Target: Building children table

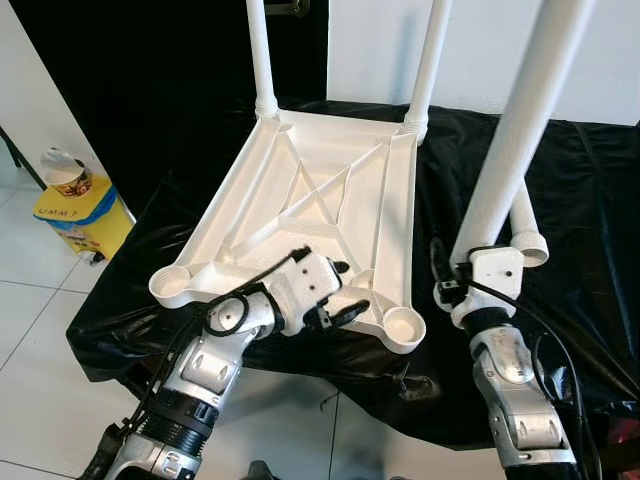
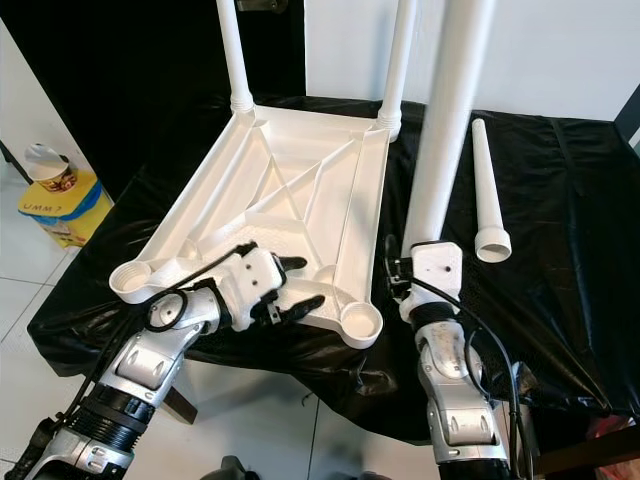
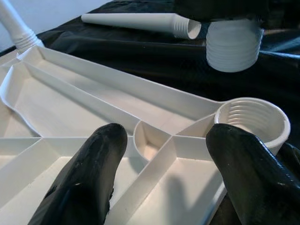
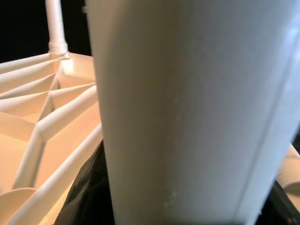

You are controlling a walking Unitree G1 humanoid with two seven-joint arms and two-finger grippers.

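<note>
Both arms low in frame. Left gripper [image 1: 340, 290] at the near edge of the upturned white tabletop [image 1: 320, 190], jaws open, black fingers [image 3: 89, 178] spread over the ribbed underside next to the near right threaded socket [image 1: 403, 325]; contact with the plastic unclear. Right gripper [image 2: 432, 268] holds a white table leg [image 2: 448, 110] upright, jaws closed around its lower end, just right of that socket and above it, threaded end not in the socket. Tabletop lies underside up on the counter [image 1: 580, 190], which is draped in black sheeting. Two legs [image 1: 258, 50] stand in the far corner sockets. Near left socket [image 1: 172, 283] open. One more loose leg [image 2: 486, 190] lies on the sheeting to the right. Yellow box [image 1: 82, 210] with a tub on top sits on the tiled floor, left.
</note>
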